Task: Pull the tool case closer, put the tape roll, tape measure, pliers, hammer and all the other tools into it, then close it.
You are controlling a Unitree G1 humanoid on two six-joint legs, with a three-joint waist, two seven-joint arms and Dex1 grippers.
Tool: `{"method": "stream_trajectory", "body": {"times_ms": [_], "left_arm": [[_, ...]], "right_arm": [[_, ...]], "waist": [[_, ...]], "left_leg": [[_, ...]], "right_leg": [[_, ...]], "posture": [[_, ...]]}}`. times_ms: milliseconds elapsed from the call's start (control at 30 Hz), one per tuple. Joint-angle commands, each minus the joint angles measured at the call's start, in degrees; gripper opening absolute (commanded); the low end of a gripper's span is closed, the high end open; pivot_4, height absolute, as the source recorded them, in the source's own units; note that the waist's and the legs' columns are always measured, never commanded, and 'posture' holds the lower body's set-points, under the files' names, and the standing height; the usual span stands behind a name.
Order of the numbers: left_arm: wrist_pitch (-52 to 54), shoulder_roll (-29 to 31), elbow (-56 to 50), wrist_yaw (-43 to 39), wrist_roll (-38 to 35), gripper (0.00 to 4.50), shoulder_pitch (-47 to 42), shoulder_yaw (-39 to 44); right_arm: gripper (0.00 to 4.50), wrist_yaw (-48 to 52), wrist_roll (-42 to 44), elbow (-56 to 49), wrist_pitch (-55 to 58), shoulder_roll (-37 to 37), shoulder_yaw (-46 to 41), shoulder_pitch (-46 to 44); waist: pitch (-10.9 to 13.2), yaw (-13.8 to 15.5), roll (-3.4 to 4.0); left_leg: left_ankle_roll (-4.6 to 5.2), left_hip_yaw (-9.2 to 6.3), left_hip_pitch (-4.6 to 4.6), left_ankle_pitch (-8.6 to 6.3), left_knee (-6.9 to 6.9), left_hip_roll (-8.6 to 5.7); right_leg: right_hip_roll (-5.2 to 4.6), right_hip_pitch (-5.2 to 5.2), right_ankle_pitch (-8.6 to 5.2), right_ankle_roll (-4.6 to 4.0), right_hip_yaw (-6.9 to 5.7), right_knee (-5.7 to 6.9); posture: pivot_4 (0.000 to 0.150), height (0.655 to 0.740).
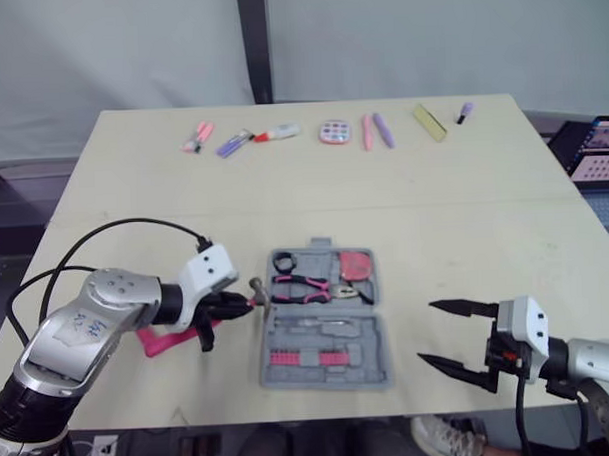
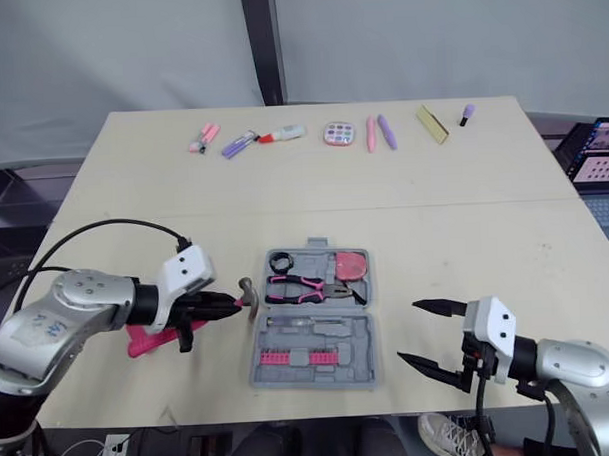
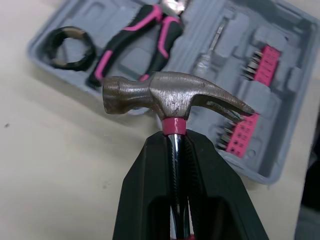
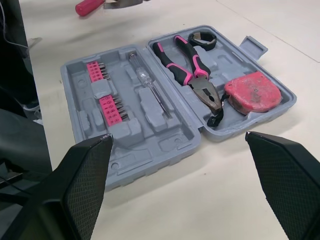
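The left jaws are clamped on the hammer (image 3: pixel 172 95) at its steel neck, right under the head, at the lower left of the head views. The hammer is stiff and head-heavy, and the smooth neck could twist, so a hold this close to the head looks sound. Just beside it, at lower centre, the open tool case (image 1: pixel 373 336) already holds the pliers (image 1: pixel 307 286), tape roll (image 1: pixel 285 262) and tape measure (image 1: pixel 357 265). The right jaws stand apart and empty at the lower right, over the table (image 1: pixel 464 212).

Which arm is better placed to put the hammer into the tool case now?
Left. The left gripper clamps the hammer just below its head, beside the tool case. The right gripper is open and empty, on the case's other side.
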Motion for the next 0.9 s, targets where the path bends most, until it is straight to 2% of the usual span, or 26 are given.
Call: {"method": "stream_trajectory", "body": {"times_ms": [33,200,433,600,767,900], "left_arm": [[1.0,1.0,-3.3,-0.6,-1.2,0.08,-0.5,-0.1],[0.0,2.4,-5.5,-1.5,0.5,0.08,-1.0,-5.1],[0.5,0.3,-5.3,-0.2,4.3,0.08,-6.7,-13.5],[2.7,-3.6,-5.3,0.5,5.9,0.08,-11.5,-18.8],[4.9,-10.0,-2.2,1.3,7.9,0.08,-18.5,-25.1],[4.7,-12.1,-0.3,1.1,9.3,0.08,-21.6,-28.3]], "right_arm": [[4.50,0.9,1.2,-3.2,0.1,-0.9,-0.7,1.7],[4.50,0.8,1.8,-4.6,0.9,-1.6,-1.5,2.4],[4.50,0.7,0.7,-4.4,0.1,-1.2,-0.2,2.8],[4.50,1.1,0.0,-3.7,-0.5,-1.1,1.2,2.5],[4.50,1.3,-0.6,-2.2,-1.3,-1.4,2.1,1.2],[4.50,1.3,-0.8,-1.8,-1.3,-1.5,2.1,0.9]], "waist": [[0.0,0.1,0.00],[0.0,0.2,0.00],[0.0,0.4,-0.02],[0.0,0.3,-0.02],[0.0,0.5,-0.04],[0.0,0.4,-0.05]], "left_leg": [[0.00,-0.01,0.00,0.00,0.00,0.00],[0.02,-0.02,0.00,-0.01,0.06,-0.02],[0.06,-0.03,-0.03,-0.03,0.12,-0.05],[0.06,-0.01,-0.03,-0.03,0.12,-0.03],[0.08,0.00,-0.07,-0.04,0.23,-0.08],[0.11,0.00,-0.08,-0.06,0.24,-0.06]], "right_leg": [[0.00,0.00,0.00,0.00,-0.01,0.00],[-0.02,0.05,0.00,0.00,0.02,-0.04],[-0.02,0.09,0.00,0.00,0.03,-0.06],[0.02,0.07,0.00,0.00,0.02,-0.04],[0.01,0.10,0.00,0.00,0.03,-0.03],[0.05,0.07,0.00,0.00,0.02,0.02]], "posture": [[0.150,0.7400],[0.150,0.7400],[0.150,0.7400],[0.150,0.7400],[0.150,0.7400],[0.150,0.7400]]}}
